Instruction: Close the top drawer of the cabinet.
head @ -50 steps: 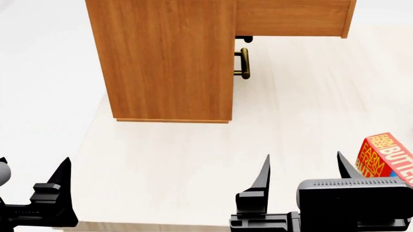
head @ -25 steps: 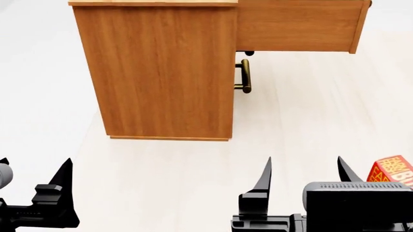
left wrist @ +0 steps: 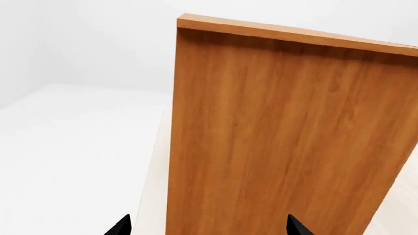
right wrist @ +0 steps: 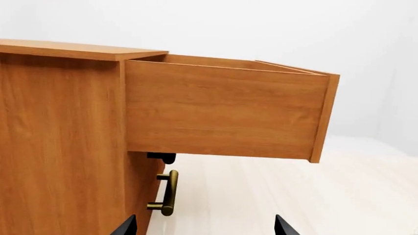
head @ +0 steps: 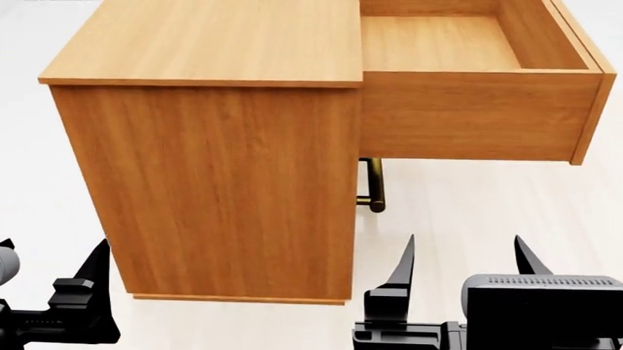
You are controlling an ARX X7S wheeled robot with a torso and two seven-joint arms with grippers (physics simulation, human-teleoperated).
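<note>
The cabinet (head: 233, 182) stands ahead with its orange-brown side panel facing me and its flat top in view. The top drawer (head: 467, 109) is pulled far out to the right, open and empty inside. Its front panel (head: 594, 109) shows edge-on and its handle is hidden. My left gripper (head: 51, 251) is open and empty, low in front of the cabinet's side (left wrist: 281, 142). My right gripper (head: 465, 255) is open and empty, below the drawer's side wall (right wrist: 222, 107). Both grippers also show in their wrist views, the left (left wrist: 209, 227) and the right (right wrist: 203, 226).
A lower drawer's brass bar handle (head: 372, 186) juts out under the top drawer, also in the right wrist view (right wrist: 168, 193). A small dark part (right wrist: 162, 157) sits under the drawer. Pale wood surface (head: 486, 204) lies right of the cabinet.
The head view has shifted so the cabinet sits lower and larger, with its top and the drawer's inside now showing. The red butter box has left the view. Both grippers stay open.
</note>
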